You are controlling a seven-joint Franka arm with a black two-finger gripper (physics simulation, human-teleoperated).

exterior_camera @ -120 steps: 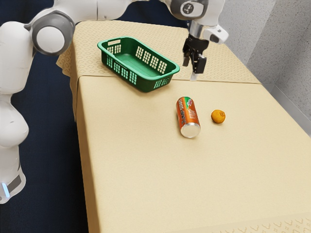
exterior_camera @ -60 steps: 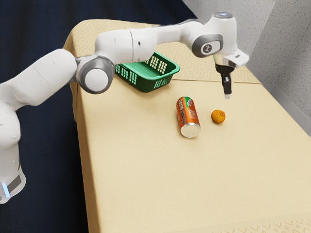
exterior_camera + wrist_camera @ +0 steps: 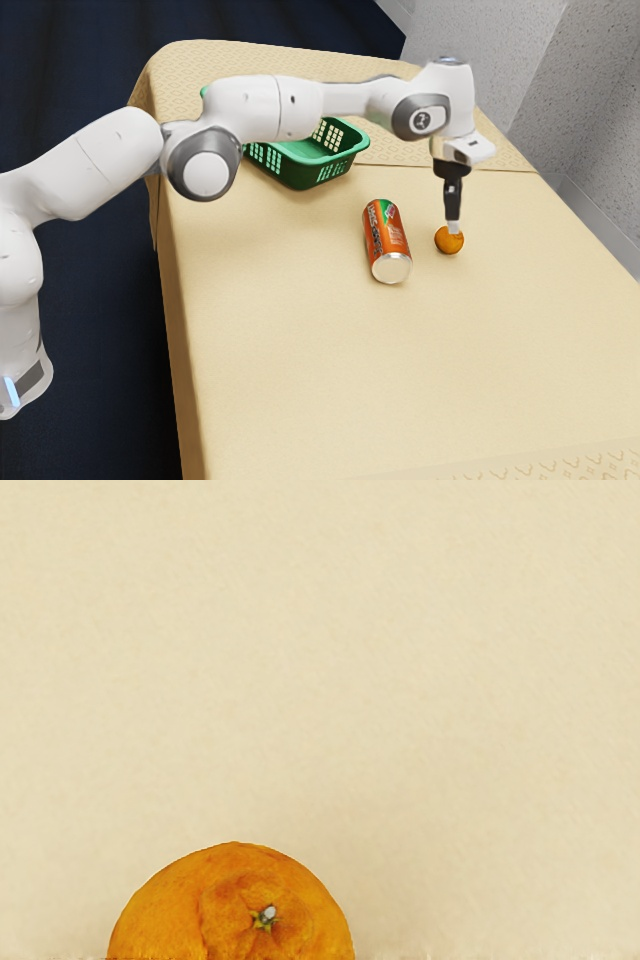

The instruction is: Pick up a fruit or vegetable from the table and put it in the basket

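The black gripper (image 3: 453, 229) points straight down in the exterior view, its tip right at the top of a small orange fruit (image 3: 449, 241). From this side one finger covers the other, so the gap between them cannot be judged. In the wrist view the orange (image 3: 235, 905) lies just under the hand, its stem end facing up. Toward the exterior view's upper left stands the green basket (image 3: 305, 175), partly hidden behind the arm.
An orange-red drink can (image 3: 386, 240) lies on its side between the basket and the fruit, close to the gripper. The cream tablecloth (image 3: 400, 370) covers the table, and a grey speckled wall (image 3: 590, 120) rises beyond its right edge.
My hand has swung from near the basket toward the exterior view's right, turned, then come down onto the orange. The orange, can and basket have stayed put.
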